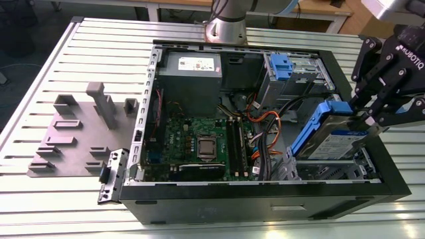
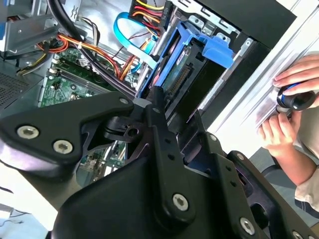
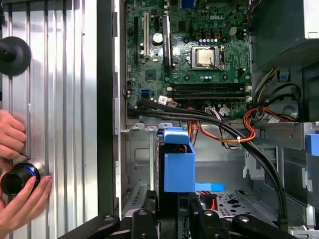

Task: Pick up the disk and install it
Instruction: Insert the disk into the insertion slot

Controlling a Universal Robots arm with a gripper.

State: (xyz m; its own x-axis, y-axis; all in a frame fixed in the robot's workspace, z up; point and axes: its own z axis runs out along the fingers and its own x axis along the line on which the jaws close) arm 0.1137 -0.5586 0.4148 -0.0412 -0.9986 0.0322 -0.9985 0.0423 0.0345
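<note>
The disk point(image 1: 330, 137) is a silver drive with a white-and-blue label in a blue plastic carrier. It hangs tilted over the metal bay point(image 1: 335, 172) at the exterior view's right, inside the open computer case point(image 1: 265, 204). My black gripper point(image 1: 361, 118) is shut on the disk's upper end. In the first wrist view the blue carrier point(image 3: 178, 167) stands edge-on just beyond the gripper point(image 3: 174, 221), above the grey bay floor. In the second wrist view the disk point(image 2: 182, 69) runs away from the black finger links point(image 2: 159, 134) towards the case wall.
The motherboard point(image 1: 199, 144), the grey power supply point(image 1: 191, 69) and orange and black cables point(image 1: 262, 124) lie inside the case. A cage with a blue latch point(image 1: 281, 67) stands at the back. A grey fixture plate point(image 1: 79, 134) lies on the slatted table. A person's hands point(image 3: 17, 174) hold a black knob point(image 3: 17, 178) beside the case.
</note>
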